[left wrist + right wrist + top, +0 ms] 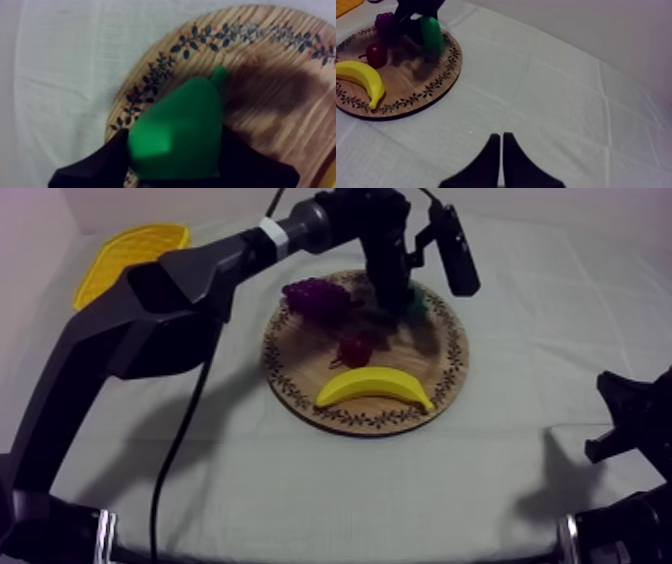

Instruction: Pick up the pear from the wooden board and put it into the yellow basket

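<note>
Pear (180,130) sits between the two black fingers (92,167) of the left hand (172,167), which is closed round its wide end, one finger on each side. The narrow stem end points away from the hand across the wooden board (280,115). Seen from above, the pear is at about 1 o'clock on the board, mostly hidden under the left arm. From the right wrist it stands upright just inside the patterned rim. Whether its base touches the wood cannot be told.

Also on the board, from above:
- The bunch of grapes (316,296) lies at about 11 o'clock.
- The small red fruit (355,348) is near the centre, a little toward 9 o'clock.
- The banana (375,385) lies across the 6 o'clock side, its ends curving toward the rim.

The yellow basket (125,253) stands at about 10 o'clock from the board, well apart from it, partly behind the left arm.

The right hand (501,150) has its fingers pressed together in a narrow wedge with nothing between them. It is over the bare counter (500,468), at about 4 o'clock from the board and well apart from it.
</note>
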